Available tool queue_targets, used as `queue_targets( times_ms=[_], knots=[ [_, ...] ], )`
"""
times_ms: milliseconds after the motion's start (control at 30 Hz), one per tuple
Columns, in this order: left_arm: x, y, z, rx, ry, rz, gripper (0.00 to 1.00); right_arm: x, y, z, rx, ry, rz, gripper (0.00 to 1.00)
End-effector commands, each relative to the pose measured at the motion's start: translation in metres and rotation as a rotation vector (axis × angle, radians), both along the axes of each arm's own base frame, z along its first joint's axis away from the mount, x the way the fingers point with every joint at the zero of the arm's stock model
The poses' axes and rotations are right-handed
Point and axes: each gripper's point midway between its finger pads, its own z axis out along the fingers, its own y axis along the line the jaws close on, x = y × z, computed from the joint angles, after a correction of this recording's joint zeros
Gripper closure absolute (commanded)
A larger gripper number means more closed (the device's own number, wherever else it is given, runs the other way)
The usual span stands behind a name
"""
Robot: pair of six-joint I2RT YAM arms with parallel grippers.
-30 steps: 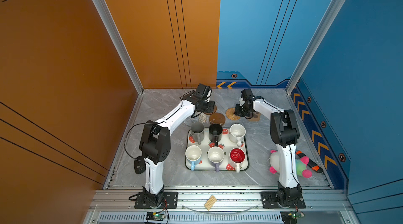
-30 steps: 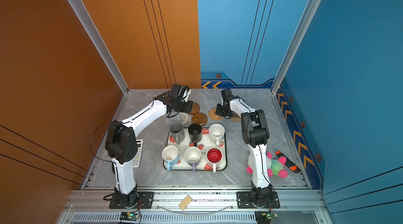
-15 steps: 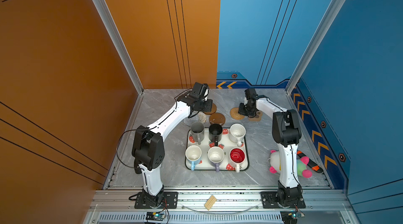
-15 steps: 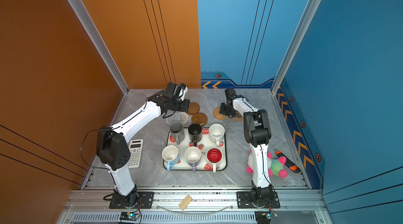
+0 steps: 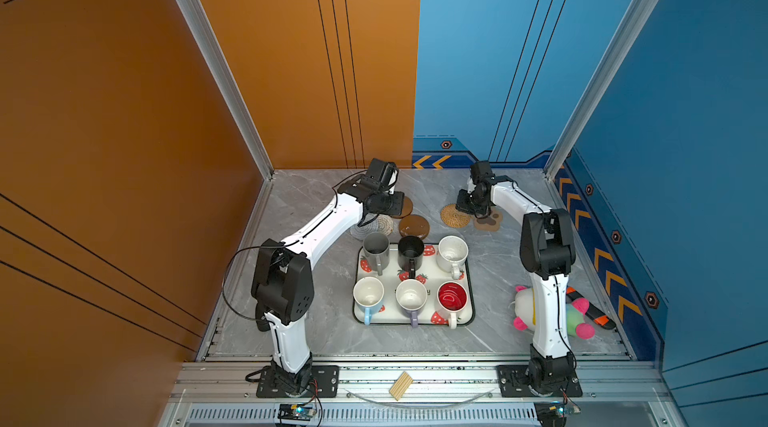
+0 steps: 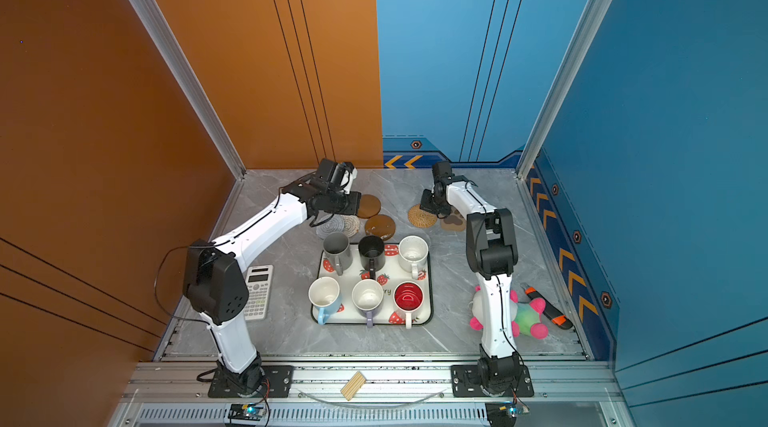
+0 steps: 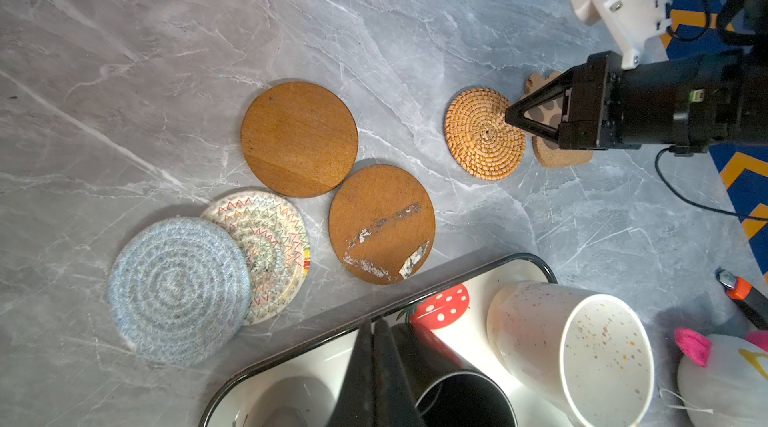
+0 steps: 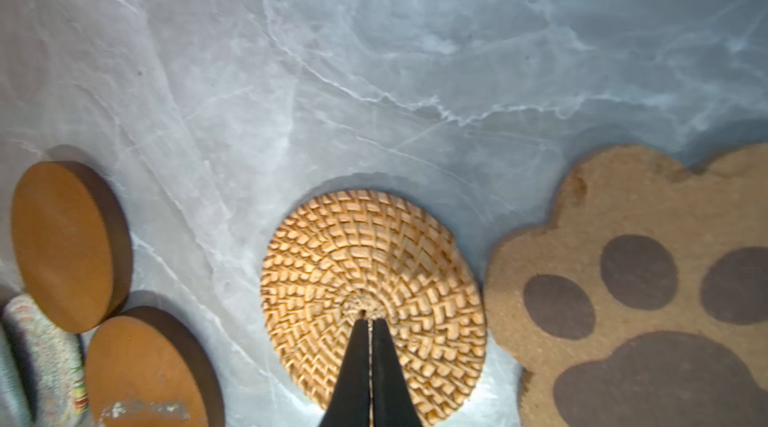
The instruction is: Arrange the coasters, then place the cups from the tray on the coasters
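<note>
- The right gripper [image 8: 369,323] has its fingers pressed together on nothing. Its tip is just over the middle of the rattan coaster [image 8: 374,271], which lies above the tray and right of centre in both top views. If the coaster is dragged by that tip alone, the tip could slip out of the weave, or the coaster could be spun rather than shifted.
- The paw-print coaster [image 8: 623,279] lies just beside the rattan one, so a push toward the right of the frame could ride one onto the other.
- The grey woven coaster [image 7: 178,292] is laid over the edge of the cream woven coaster [image 7: 276,238], just above the upper left corner of the tray [image 5: 390,318]. A cup set on that overlap would be tilted and might be tipped.
- The upper wooden disc [image 6: 370,206] and the lower wooden disc [image 6: 380,226] nearly touch, and the lower one sits close to the tray rim. Cups placed there could be crowded, with handles clashing.
- The left gripper [image 7: 374,327] is likewise closed and empty, held over the upper disc. The tall grey cup [image 5: 376,250] at the tray's upper left could be caught by a low sweep.
- All six cups stand close together on the tray. None can be taken until fingers are parted, and a neighbour may be knocked when one is lifted.
</note>
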Motion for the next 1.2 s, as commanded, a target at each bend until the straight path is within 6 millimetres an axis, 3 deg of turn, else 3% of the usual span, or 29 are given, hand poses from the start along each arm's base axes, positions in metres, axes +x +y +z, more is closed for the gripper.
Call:
queue_targets(
  times_ms=[0, 200, 233, 333, 500, 567, 733, 1167],
  knots=[
    [-0.004, 0.01, -0.011, 0.05, 0.044, -0.002, 0.95, -0.001, 0.016, 0.033, 0.04, -0.047, 0.037, 0.95],
    [-0.002, 0.013, -0.048, 0.134, 0.169, -0.014, 0.73, -0.015, 0.051, 0.051, 0.097, -0.063, 0.12, 0.71],
    [-0.001, 0.011, -0.055, 0.134, 0.188, -0.019, 0.75, -0.019, 0.056, 0.05, 0.106, -0.056, 0.132, 0.65],
    [0.001, 0.003, -0.074, 0.115, 0.245, -0.034, 0.98, -0.027, 0.071, 0.045, 0.144, -0.04, 0.155, 0.59],
    [0.009, 0.005, -0.109, 0.117, 0.32, 0.001, 1.0, -0.034, 0.084, 0.034, 0.149, -0.017, 0.169, 0.63],
    [0.012, 0.008, -0.118, 0.108, 0.344, 0.024, 1.0, -0.043, 0.084, 0.018, 0.136, 0.022, 0.169, 0.68],
    [0.017, 0.002, -0.131, 0.088, 0.373, 0.018, 1.0, -0.044, 0.088, 0.002, 0.136, 0.053, 0.163, 0.81],
    [0.01, -0.007, -0.163, 0.104, 0.436, 0.008, 1.0, -0.05, 0.092, -0.019, 0.139, 0.103, 0.157, 0.82]
  ],
)
